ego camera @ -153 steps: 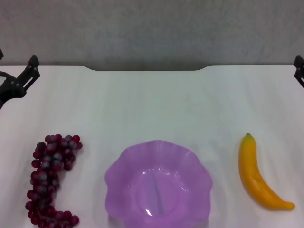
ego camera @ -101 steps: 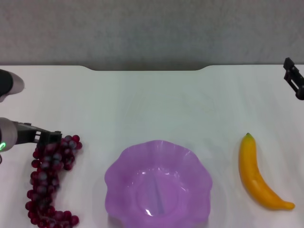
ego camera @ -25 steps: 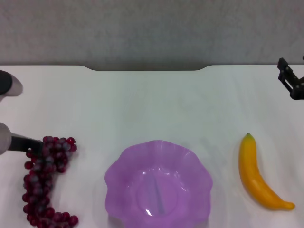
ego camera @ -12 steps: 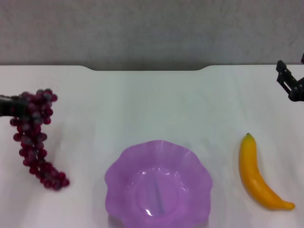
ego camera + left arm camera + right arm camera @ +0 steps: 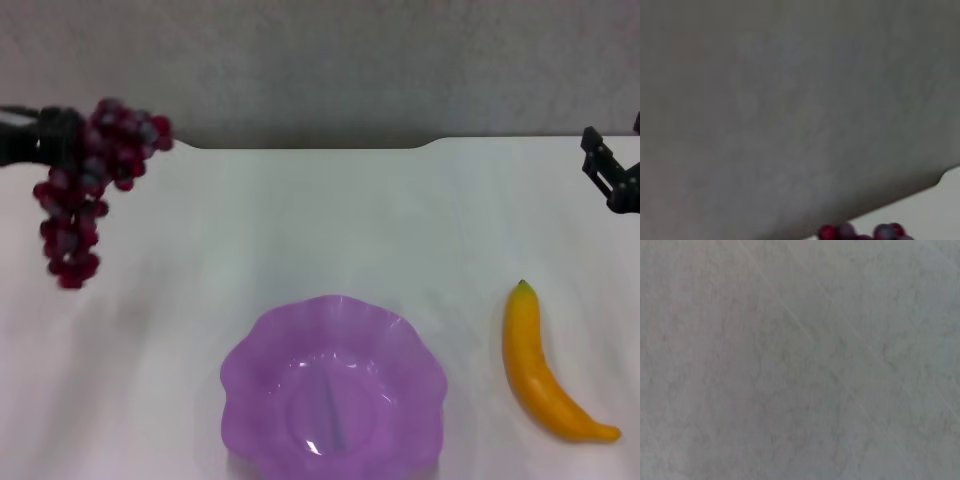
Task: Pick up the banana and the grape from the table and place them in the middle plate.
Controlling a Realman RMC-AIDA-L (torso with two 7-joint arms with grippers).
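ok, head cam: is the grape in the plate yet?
No. The grape hangs from the left tool above the table's far left, and the middle plate holds nothing.

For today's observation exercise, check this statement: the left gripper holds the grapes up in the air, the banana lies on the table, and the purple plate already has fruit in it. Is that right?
Not quite. The head view shows the plate empty. The rest holds: the left gripper holds the grapes up in the air, and the banana lies on the table.
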